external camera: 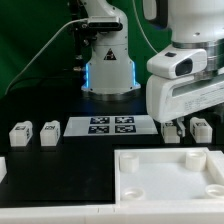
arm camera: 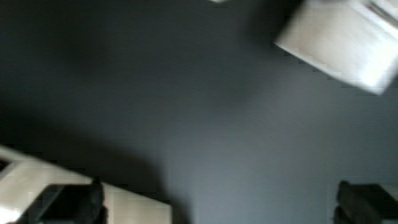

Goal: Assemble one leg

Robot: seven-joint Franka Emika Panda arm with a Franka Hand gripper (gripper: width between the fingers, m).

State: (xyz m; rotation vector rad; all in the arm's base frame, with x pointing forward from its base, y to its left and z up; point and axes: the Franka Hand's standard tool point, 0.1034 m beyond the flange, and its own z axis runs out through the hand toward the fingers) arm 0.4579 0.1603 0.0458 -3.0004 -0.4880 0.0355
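Small stubby white plastic leg point(external camera: 175, 130) with a black-and-white tag is lying on the black table point(external camera: 70, 155) at the exterior view's right, just beyond the large white square tray point(external camera: 160, 153), and I am hovering the arm's two-finger gripper point(arm camera: 214, 203) close over that spot, fingers spread wide and empty, apparently readying a grasp.

Lower left of the exterior view is wide open: bare table point(external camera: 70, 162) between the far-left leg point(external camera: 20, 133), second leg point(external camera: 49, 132) and the tray point(external camera: 150, 156). Slim gap between those two. The marker board point(external camera: 110, 125) lies flat mid-frame. Right side's cramped: third leg point(external camera: 173, 131) and fourth leg point(external camera: 201, 128) crowd the tray rim under the arm point(external camera: 185, 90).
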